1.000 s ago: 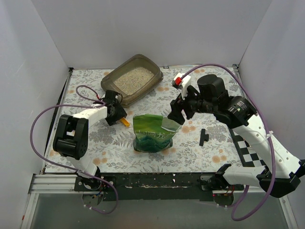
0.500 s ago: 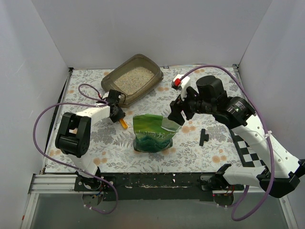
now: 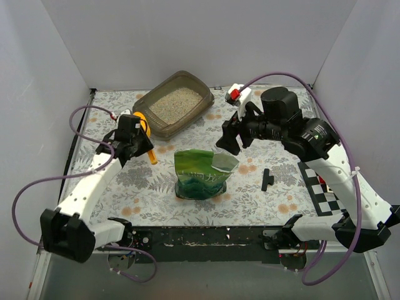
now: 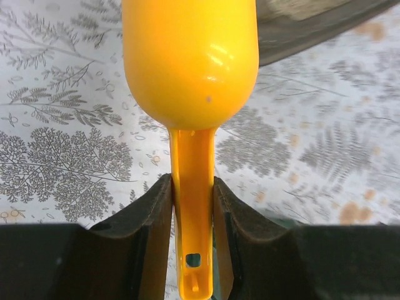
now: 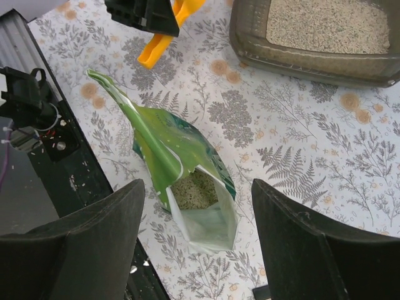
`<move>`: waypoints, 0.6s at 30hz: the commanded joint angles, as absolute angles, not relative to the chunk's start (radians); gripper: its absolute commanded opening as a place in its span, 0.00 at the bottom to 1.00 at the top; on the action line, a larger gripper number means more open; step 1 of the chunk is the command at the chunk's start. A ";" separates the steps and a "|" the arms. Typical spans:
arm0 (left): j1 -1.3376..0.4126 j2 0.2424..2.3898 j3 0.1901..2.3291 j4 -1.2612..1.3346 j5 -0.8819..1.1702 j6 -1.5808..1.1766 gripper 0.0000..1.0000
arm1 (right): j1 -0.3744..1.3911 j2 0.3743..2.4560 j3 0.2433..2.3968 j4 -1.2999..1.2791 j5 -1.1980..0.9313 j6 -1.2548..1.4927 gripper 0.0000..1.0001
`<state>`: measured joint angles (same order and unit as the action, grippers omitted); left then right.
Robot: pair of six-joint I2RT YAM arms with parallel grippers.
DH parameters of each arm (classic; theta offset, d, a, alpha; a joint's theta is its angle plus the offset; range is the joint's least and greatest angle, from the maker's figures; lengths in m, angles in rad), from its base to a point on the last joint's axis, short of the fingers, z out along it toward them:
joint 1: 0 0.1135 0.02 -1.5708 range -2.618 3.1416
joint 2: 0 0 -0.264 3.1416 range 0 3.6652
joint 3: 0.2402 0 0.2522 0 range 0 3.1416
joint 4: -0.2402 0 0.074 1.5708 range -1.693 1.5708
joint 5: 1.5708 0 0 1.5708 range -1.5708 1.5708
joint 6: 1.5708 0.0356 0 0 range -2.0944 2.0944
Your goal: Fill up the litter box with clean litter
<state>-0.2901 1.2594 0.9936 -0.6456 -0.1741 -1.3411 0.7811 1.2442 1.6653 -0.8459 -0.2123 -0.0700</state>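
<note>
The litter box (image 3: 145, 104) sits at the back left with clean litter (image 3: 175, 104) in it; it also shows in the right wrist view (image 5: 250, 44) with litter (image 5: 331, 25). My left gripper (image 3: 139, 139) is shut on the handle of a yellow scoop (image 4: 190, 75), held above the table just left of the box's near corner. The green bag (image 3: 201, 173) stands open mid-table, with litter (image 5: 195, 189) inside. My right gripper (image 3: 226, 141) is open and empty, above and just right of the bag's mouth (image 5: 206, 215).
A small black clip (image 3: 267, 179) lies right of the bag. A checkered board (image 3: 325, 190) lies at the right edge. White walls enclose the floral table. A black rail (image 5: 50, 137) runs along the near edge.
My left arm has lifted the yellow scoop off the table and swung left and back, toward the box's near corner. My right gripper has risen slightly from the bag's top.
</note>
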 commanded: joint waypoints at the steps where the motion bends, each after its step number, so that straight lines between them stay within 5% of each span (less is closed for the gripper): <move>1: -0.293 1.091 1.084 -0.753 -0.069 -1.255 0.00 | 0.785 1.258 1.756 -0.841 -0.276 -0.025 0.76; 9: -0.291 0.971 1.215 -0.681 0.240 -1.232 0.00 | 0.785 1.290 1.813 -0.755 -0.503 0.159 0.72; 18: -0.293 0.930 1.193 -0.231 0.524 -1.448 0.00 | 0.785 1.227 1.574 -0.333 -0.713 0.440 0.71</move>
<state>-0.2901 0.9703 1.1866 -0.5041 0.3641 -1.3254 0.7815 1.2617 1.6226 -0.5762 -0.6037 0.2909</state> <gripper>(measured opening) 0.272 0.711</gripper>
